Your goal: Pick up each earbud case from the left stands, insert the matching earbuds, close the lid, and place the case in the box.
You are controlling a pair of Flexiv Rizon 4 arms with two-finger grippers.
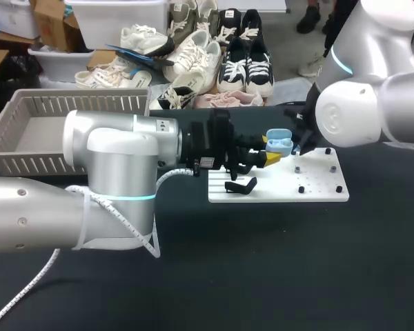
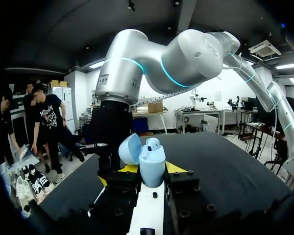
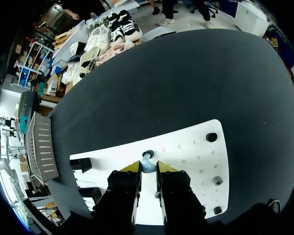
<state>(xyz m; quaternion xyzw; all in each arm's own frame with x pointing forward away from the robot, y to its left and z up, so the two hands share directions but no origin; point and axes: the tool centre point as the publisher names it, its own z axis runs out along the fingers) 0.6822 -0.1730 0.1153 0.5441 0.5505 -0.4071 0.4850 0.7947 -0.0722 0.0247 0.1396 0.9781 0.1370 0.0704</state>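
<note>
A light blue earbud case (image 2: 152, 159) stands upright with its lid open, and my left gripper (image 2: 152, 169) is shut on its lower half. One earbud (image 2: 153, 144) sits in the case's top. In the head view the case (image 1: 281, 143) hangs above the white board (image 1: 317, 186), between the left gripper's (image 1: 270, 148) yellow tips. My right gripper (image 3: 148, 169) points down at the board (image 3: 186, 156), its narrow-set fingers shut on a small blue-grey earbud (image 3: 147, 160). In the head view the right arm (image 1: 352, 114) hides only part of that gripper.
Black stands (image 1: 241, 186) sit on the board's left part, seen also as stands (image 3: 81, 164) in the right wrist view. Small pegs (image 3: 211, 137) dot the board's right side. A beige slatted basket (image 1: 55, 124) stands at the table's far left.
</note>
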